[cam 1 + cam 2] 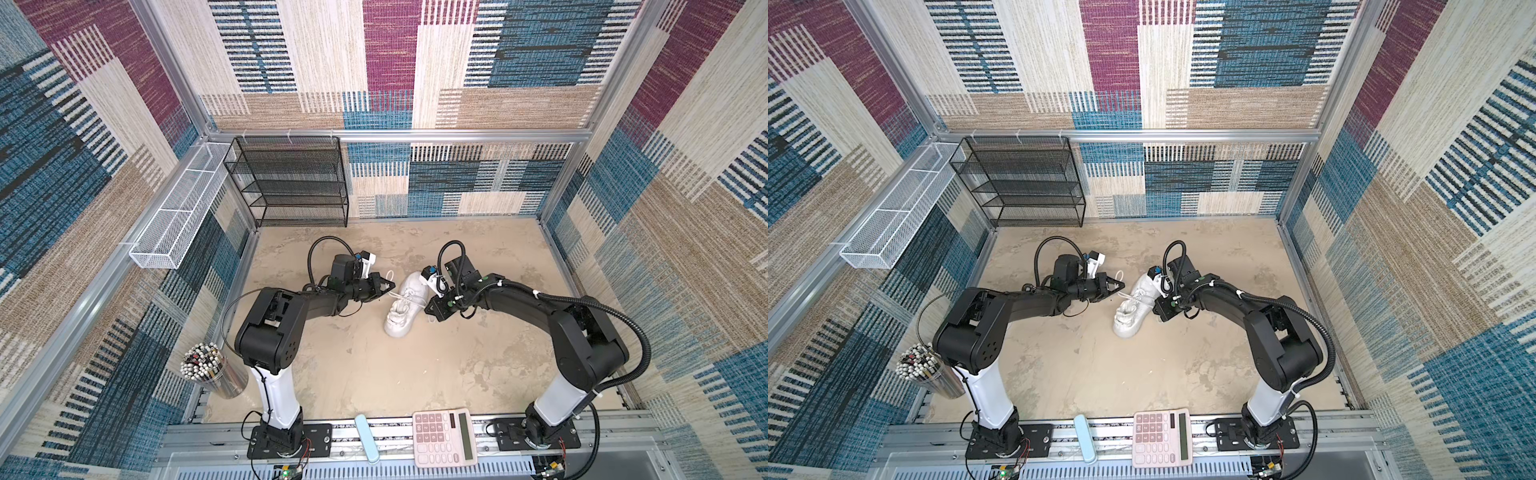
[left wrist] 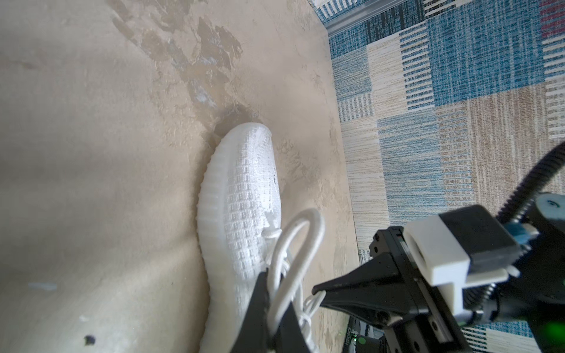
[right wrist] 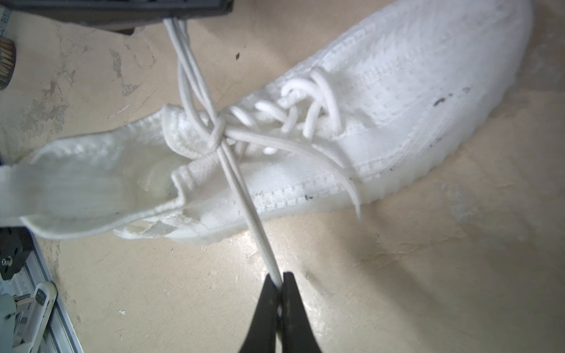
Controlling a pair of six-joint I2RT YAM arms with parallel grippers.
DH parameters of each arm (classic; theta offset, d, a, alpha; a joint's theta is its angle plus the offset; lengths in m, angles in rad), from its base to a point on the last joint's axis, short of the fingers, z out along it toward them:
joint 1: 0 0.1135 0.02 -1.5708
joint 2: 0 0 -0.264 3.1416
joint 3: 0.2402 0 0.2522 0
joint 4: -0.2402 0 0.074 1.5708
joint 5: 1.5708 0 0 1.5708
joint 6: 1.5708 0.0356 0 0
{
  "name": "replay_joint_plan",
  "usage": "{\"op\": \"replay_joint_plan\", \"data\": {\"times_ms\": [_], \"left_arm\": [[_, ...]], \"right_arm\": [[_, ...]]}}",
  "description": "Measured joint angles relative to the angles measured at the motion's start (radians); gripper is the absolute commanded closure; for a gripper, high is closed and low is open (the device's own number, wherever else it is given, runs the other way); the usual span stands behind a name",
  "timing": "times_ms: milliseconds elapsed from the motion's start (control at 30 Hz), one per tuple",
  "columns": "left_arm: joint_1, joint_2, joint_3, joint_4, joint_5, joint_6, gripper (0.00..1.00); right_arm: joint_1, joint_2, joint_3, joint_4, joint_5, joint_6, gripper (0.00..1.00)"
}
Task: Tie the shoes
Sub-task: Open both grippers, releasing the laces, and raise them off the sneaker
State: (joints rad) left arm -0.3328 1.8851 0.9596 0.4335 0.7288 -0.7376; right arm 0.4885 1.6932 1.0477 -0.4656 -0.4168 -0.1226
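Tabletop [image 1: 374, 374]: mottled beige, fills the lower middle of both top views. Two black arms reach in from the lower edge and meet over the shoe.

Sneaker [image 1: 405, 307]: all white, just right of centre in a top view. Toe points to the upper edge of the frame, heel to the lower edge. It looks tipped a little to one side, though I cannot tell if the sole sits flat.

Laces [image 3: 293, 101]: thin, round, white cord, criss-crossed up the tongue and gathered into a knot [image 3: 218, 131] at the collar. One free lace end [image 3: 354, 195] droops over the sole's edge.

Left fingers [image 2: 260, 314]: pressed together on a doubled loop [image 2: 302, 232] that arches out past the tips. In the right wrist view its strands run taut from the knot to the upper edge of the frame.

Right fingers [image 3: 263, 311]: pinched on a strand [image 3: 244, 207] running straight from the knot to the lower middle of the frame.

Handling, as judged:
- The knit upper looks soft and the shoe light, so it will likely slide or roll under lace tension. Opposed, even pulls seem safest.
- The cord looks limp and smooth and could slip from a tip-only pinch.
- Best hold is on the loops, close to the knot. Avoid the free end, since pulling it would probably undo the bow.
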Motion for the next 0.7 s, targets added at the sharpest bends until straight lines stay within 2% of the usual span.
{"op": "replay_joint_plan", "data": {"times_ms": [67,133,233,300,333,367,400,467,700], "left_arm": [[-0.008,-0.001,0.001,0.003,-0.005,0.000,0.79],[-0.008,-0.014,-0.004,0.006,-0.046,0.000,0.60],[-0.005,-0.040,-0.014,0.017,-0.066,0.001,0.44],[-0.010,-0.054,-0.017,0.011,-0.069,0.002,0.40],[-0.010,-0.064,-0.022,0.009,-0.069,0.007,0.38],[-0.010,-0.072,-0.027,0.006,-0.069,0.009,0.37],[-0.009,-0.081,-0.030,-0.001,-0.073,0.012,0.36],[-0.007,-0.098,-0.034,-0.013,-0.080,0.023,0.33],[0.007,-0.174,-0.077,-0.093,-0.096,0.053,0.32]], "right_arm": [[0.023,-0.004,0.003,-0.020,0.001,-0.008,0.96],[0.032,0.002,0.019,-0.086,0.019,-0.010,0.87],[0.039,0.024,0.034,-0.145,0.031,-0.010,0.72],[0.042,0.029,0.039,-0.170,0.035,-0.010,0.58],[0.042,0.028,0.040,-0.180,0.040,-0.010,0.44],[0.042,0.026,0.041,-0.187,0.045,-0.010,0.36],[0.042,0.020,0.042,-0.193,0.048,-0.006,0.22],[0.041,0.001,0.046,-0.199,0.053,-0.006,0.18],[0.005,-0.062,0.063,-0.225,0.073,0.014,0.16]]}}
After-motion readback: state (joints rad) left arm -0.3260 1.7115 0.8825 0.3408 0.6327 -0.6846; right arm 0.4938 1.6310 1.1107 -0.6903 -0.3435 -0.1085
